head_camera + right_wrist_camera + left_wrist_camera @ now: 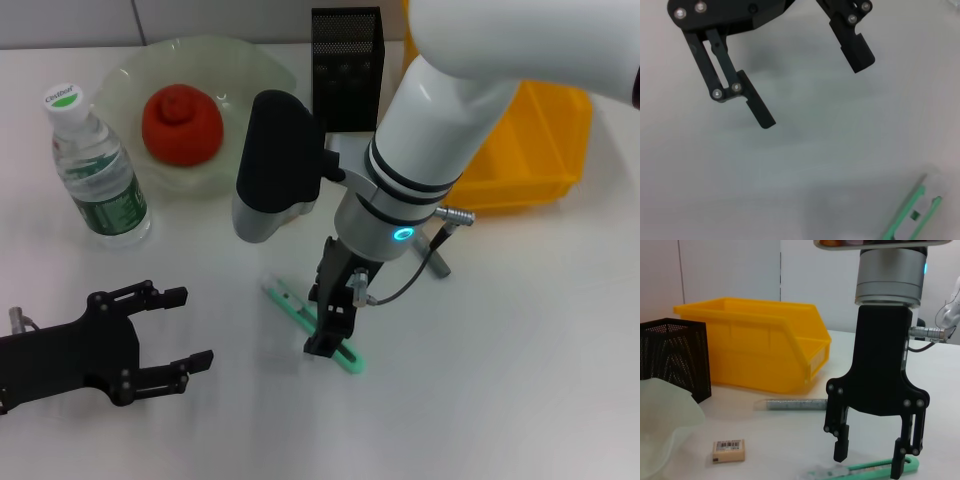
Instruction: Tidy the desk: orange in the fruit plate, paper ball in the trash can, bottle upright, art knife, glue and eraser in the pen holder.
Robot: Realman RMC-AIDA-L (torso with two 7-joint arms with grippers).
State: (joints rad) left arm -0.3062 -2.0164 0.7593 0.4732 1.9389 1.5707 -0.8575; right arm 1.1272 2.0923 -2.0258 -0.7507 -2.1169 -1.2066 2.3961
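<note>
1. Here, the right end effector (328, 325) hangs pointing down over the green knife (312, 325) in the middle of the white bench (520, 380); its fingers stand apart on either side of the knife, tips close to the bench, with nothing gripped.
2. The left wrist view shows those two fingers (841, 444) spread, the knife (860, 471) lying flat on the bench between and below them.
3. The left end effector (190, 328) rests low at the near left of the bench, well apart from the knife, its fingers wide open and empty.
4. The orange (181, 124) sits in the pale green plate (250, 70) at the far left.
5. The water bottle (97, 165) stands upright just beside the plate, cap on.
6. The black mesh pen holder (346, 66) stands behind the right arm, next to the yellow bin (540, 150).
7. In the left wrist view, the glue stick (796, 404) lies on its side in front of the yellow bin, and the eraser (729, 450) lies flat near the plate's edge.
</note>
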